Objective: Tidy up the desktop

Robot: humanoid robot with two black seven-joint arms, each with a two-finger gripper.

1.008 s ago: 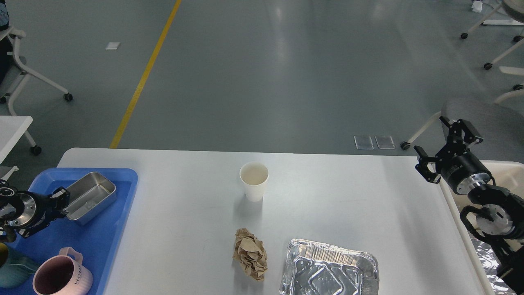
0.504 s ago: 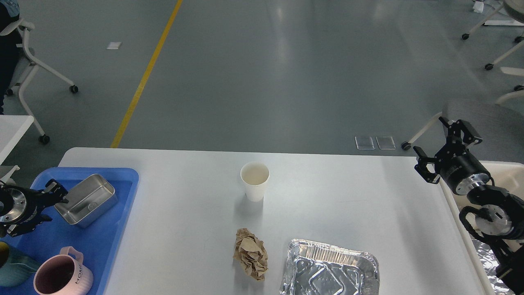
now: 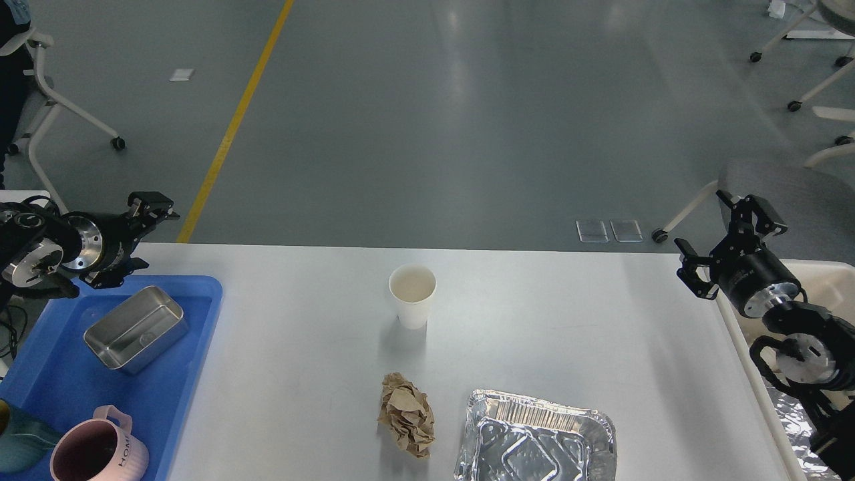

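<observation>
Both our left gripper (image 3: 143, 230) and right gripper (image 3: 725, 244) hang open and empty above the desktop (image 3: 568, 334) edges. Between pickups, we judge; next calls for reaching the paper cup (image 3: 413, 294) at centre.

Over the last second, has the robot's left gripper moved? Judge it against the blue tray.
Yes. The left gripper has risen and pulled away from the steel container, now sitting beyond the far edge of the blue tray, open and empty.
</observation>
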